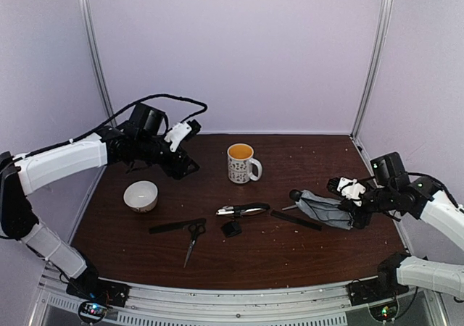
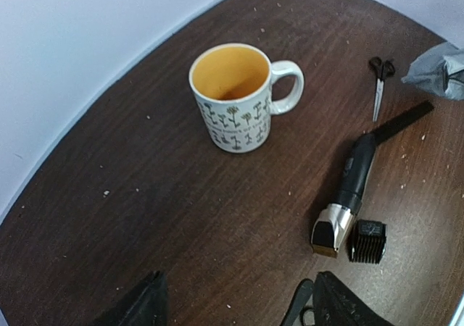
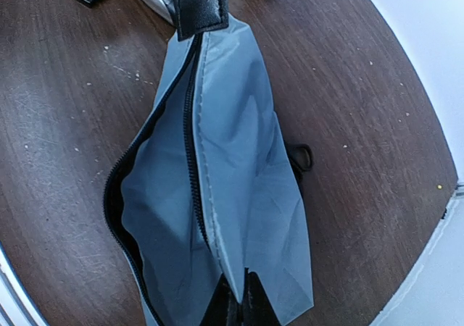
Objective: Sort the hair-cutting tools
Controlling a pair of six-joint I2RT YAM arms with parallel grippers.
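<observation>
My left gripper [image 1: 185,168] hangs open and empty over the back left of the table, left of the mug; its jaws stand wide apart in the left wrist view [image 2: 239,291]. My right gripper [image 1: 354,214] is shut on one end of the grey zip pouch [image 1: 322,209], whose zip is open [image 3: 239,166]. The silvery-black clipper [image 1: 243,210] lies mid-table with the small black block [image 1: 231,229] beside it. One pair of scissors [image 1: 193,239] and a comb [image 1: 177,226] lie front left. A second comb [image 1: 296,220] lies by the pouch. Small scissors [image 2: 378,87] lie near the pouch.
A patterned mug [image 1: 241,162] with an orange inside stands behind the clipper. A white bowl [image 1: 141,195] sits at the left. White walls close the back and sides. The clipper [image 2: 348,195] and block [image 2: 367,241] show in the left wrist view.
</observation>
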